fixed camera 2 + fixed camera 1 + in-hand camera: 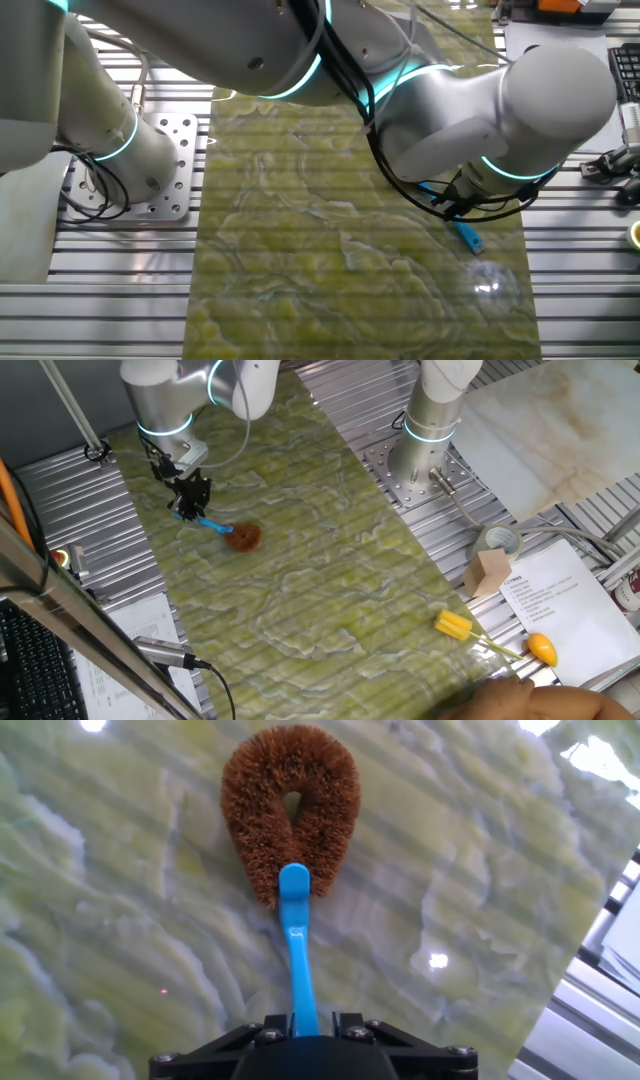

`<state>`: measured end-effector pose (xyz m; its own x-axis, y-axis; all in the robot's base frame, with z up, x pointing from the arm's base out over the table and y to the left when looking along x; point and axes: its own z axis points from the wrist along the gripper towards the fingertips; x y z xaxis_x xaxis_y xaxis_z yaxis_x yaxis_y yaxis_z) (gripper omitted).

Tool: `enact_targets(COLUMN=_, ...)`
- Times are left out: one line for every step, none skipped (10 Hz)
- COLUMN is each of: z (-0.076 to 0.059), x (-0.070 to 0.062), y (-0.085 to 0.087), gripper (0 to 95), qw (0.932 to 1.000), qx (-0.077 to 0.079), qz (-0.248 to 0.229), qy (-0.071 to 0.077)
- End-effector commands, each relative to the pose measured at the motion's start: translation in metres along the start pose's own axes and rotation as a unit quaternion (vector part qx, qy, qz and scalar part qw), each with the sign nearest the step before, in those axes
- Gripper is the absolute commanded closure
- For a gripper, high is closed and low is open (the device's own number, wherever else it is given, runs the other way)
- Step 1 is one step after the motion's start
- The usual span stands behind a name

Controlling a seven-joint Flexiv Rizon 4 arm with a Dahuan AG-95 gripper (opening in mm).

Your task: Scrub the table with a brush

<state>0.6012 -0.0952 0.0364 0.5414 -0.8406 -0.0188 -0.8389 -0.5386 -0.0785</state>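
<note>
The brush [232,534] has a thin bright-blue handle and a round brown-orange bristle head. Its head rests on the green-yellow marbled table [330,560] at the far left. My gripper [187,507] is shut on the handle's middle and holds the brush slanted down. In the hand view the blue handle [297,950] runs up from between the black fingers [262,1035] to the horseshoe-shaped bristle head [290,805], which presses on the table [480,900]. In the other fixed view only the handle's blue tip [468,237] shows under the arm; the head is hidden.
A yellow-headed tool with an orange end [495,639] lies at the table's near right edge. A tape roll [497,542], a cardboard block [488,572] and a printed sheet [555,600] sit behind it. The arm's base [425,440] stands on grey ribbed metal. A keyboard [30,660] is at the left.
</note>
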Motion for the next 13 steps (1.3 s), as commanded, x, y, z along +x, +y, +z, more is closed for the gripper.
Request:
enact_targets(z=0.0007, x=-0.0003, y=0.0004, gripper=76.0, qw=1.0000, qx=-0.001, qz=-0.009, qy=0.000)
enact_targets(z=0.0011, x=-0.0006, y=0.0010, gripper=76.0, qw=1.0000, qx=0.000, qz=-0.006, qy=0.000)
enact_targets(z=0.0011, x=-0.0006, y=0.0010, gripper=76.0, qw=1.0000, qx=-0.005, qz=0.002, qy=-0.005)
enact_targets(z=0.0011, x=-0.0006, y=0.0010, gripper=76.0, qw=0.9998, qx=-0.014, qz=0.004, qy=-0.014)
enact_targets(z=0.0011, x=-0.0006, y=0.0010, gripper=76.0, qw=0.9996, qx=-0.022, qz=0.005, qy=-0.016)
enact_targets(z=0.0011, x=-0.0006, y=0.0010, gripper=76.0, qw=0.9996, qx=-0.024, qz=0.008, qy=-0.011)
enact_targets(z=0.0011, x=-0.0006, y=0.0010, gripper=76.0, qw=0.9997, qx=-0.024, qz=0.005, qy=-0.008)
enact_targets(z=0.0011, x=-0.0006, y=0.0010, gripper=76.0, qw=0.9996, qx=-0.023, qz=-0.011, qy=-0.010)
enact_targets(z=0.0011, x=-0.0006, y=0.0010, gripper=76.0, qw=0.9996, qx=-0.023, qz=-0.016, qy=-0.010)
enact_targets(z=0.0011, x=-0.0006, y=0.0010, gripper=76.0, qw=0.9996, qx=-0.022, qz=-0.017, qy=-0.010)
enact_targets(z=0.0011, x=-0.0006, y=0.0010, gripper=76.0, qw=0.9996, qx=-0.022, qz=-0.016, qy=-0.011)
enact_targets(z=0.0028, x=-0.0010, y=0.0037, gripper=76.0, qw=0.9995, qx=-0.022, qz=-0.019, qy=-0.013)
enact_targets(z=0.0032, x=-0.0010, y=0.0039, gripper=76.0, qw=0.9995, qx=-0.023, qz=-0.019, qy=-0.010)
